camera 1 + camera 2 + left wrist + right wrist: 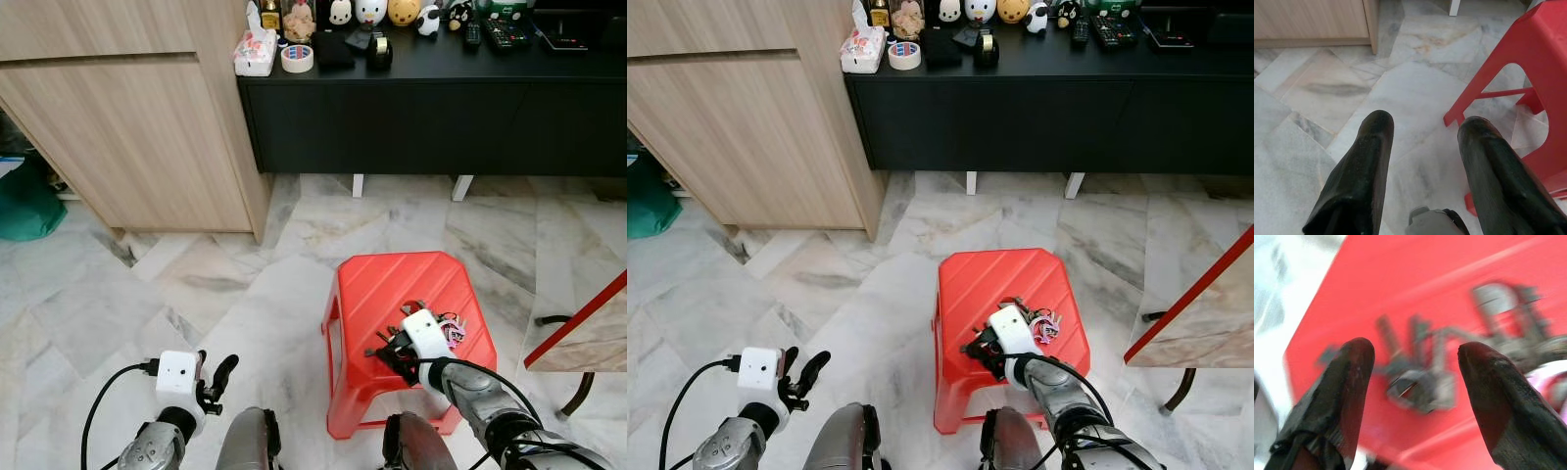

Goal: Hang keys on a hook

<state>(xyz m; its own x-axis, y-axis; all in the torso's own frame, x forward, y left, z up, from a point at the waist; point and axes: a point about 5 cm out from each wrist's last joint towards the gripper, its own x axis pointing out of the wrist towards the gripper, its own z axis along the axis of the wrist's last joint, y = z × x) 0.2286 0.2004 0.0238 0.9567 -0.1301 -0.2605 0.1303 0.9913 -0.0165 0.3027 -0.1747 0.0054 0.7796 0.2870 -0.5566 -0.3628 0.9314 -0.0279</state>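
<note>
The right gripper hangs just above a red stool, its two black fingers spread apart with a gap between them. In that gap lies a bunch of keys, grey metal, resting on the red top. The view is blurred, so single keys are hard to tell apart; several shafts fan out across the seat, and a ring or larger key head sits further along at. Something pink lies beside the far finger, touching the bunch. The fingers touch no key. Pale marble floor shows past the stool's edge.
</note>
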